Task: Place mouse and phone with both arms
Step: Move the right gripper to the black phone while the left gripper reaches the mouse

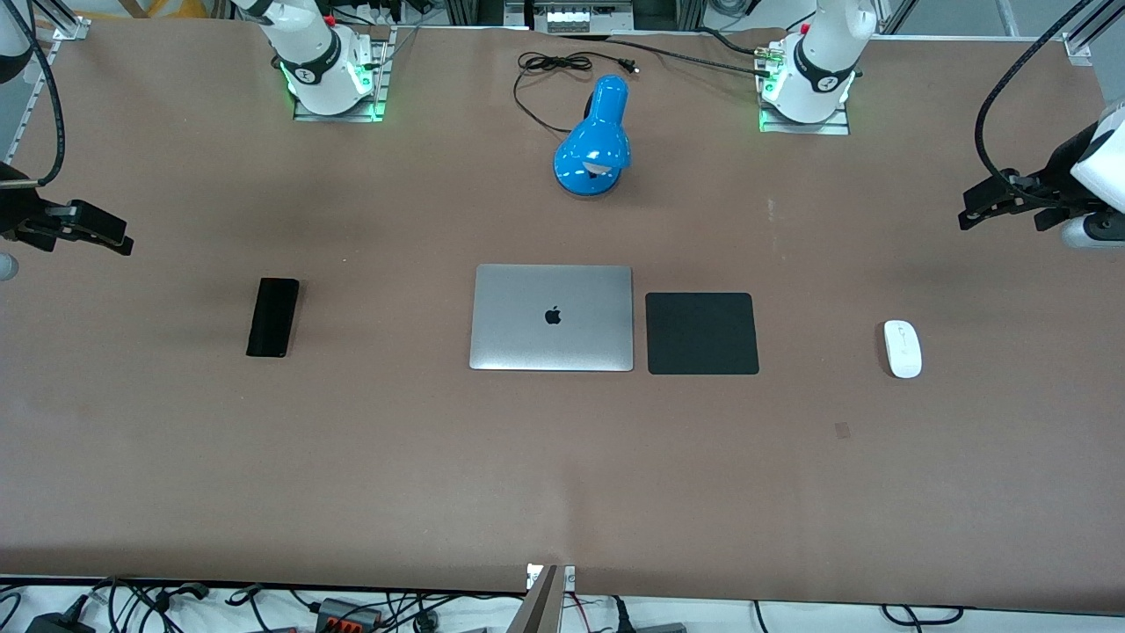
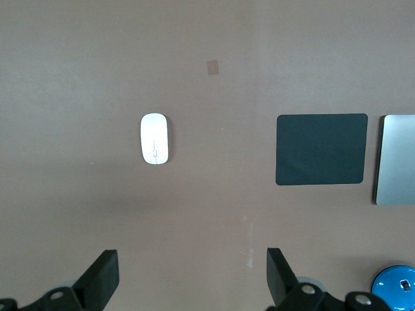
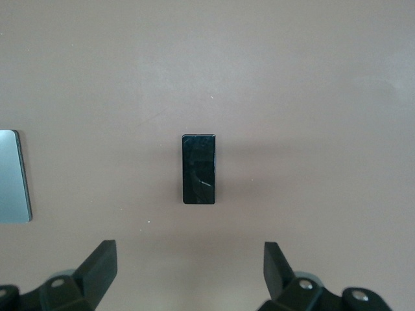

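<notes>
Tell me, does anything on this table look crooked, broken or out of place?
Nothing is damaged or spilled. The phone lies slightly askew, alone toward the right arm's end, and the mouse sits off the black pad, toward the left arm's end. The laptop is closed and square. The lamp's cord lies loose by the blue lamp.

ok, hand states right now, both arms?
Left hand: open, holding nothing, up over the table near the mouse.
Right hand: open, holding nothing, up over the table near the phone.
</notes>
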You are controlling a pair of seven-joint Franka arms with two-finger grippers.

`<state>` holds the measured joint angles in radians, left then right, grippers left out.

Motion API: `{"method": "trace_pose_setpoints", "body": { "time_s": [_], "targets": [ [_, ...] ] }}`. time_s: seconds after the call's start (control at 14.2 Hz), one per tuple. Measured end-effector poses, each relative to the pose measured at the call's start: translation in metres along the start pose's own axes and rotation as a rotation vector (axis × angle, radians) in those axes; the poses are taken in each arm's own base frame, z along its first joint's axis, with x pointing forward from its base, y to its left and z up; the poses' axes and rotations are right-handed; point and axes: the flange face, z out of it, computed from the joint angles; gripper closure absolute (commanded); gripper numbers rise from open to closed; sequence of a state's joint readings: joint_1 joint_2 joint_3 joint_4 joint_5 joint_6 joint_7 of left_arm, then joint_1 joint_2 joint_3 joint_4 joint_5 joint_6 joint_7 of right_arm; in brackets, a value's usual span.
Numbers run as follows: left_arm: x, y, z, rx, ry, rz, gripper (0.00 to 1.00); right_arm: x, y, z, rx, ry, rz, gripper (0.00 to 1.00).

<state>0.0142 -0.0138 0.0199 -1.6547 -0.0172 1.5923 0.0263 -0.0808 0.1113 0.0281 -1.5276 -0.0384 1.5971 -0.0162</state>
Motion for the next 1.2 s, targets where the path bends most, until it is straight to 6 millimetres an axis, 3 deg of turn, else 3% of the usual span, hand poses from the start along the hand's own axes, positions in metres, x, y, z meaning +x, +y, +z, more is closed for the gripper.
{"method": "trace_pose_setpoints", "body": {
  "time_s": [0.35, 0.63, 0.77, 0.99, 1.2],
  "targets": [
    [0.0, 0.0, 0.0, 0.0, -0.001, 0.0, 0.0, -0.001, -0.001, 0.002, 0.0, -0.01, -0.003, 0.0],
    [0.0, 0.0, 0.0, 0.0, 0.0, 0.0, 0.0, 0.006, -0.007, 0.029, 0.002, -0.063, -0.019, 0.0],
    [0.0, 0.0, 0.0, 0.0, 0.0, 0.0, 0.0, 0.012, -0.008, 0.057, 0.003, -0.075, -0.032, 0.0],
    [0.0, 0.0, 0.008, -0.001, -0.037, 0.0, 0.0, 0.02, -0.011, 0.126, 0.005, -0.036, -0.046, 0.0],
    [0.007, 0.0, 0.049, -0.003, -0.185, -0.002, 0.0, 0.008, -0.013, 0.2, 0.007, 0.003, -0.048, 0.0]
  ]
}}
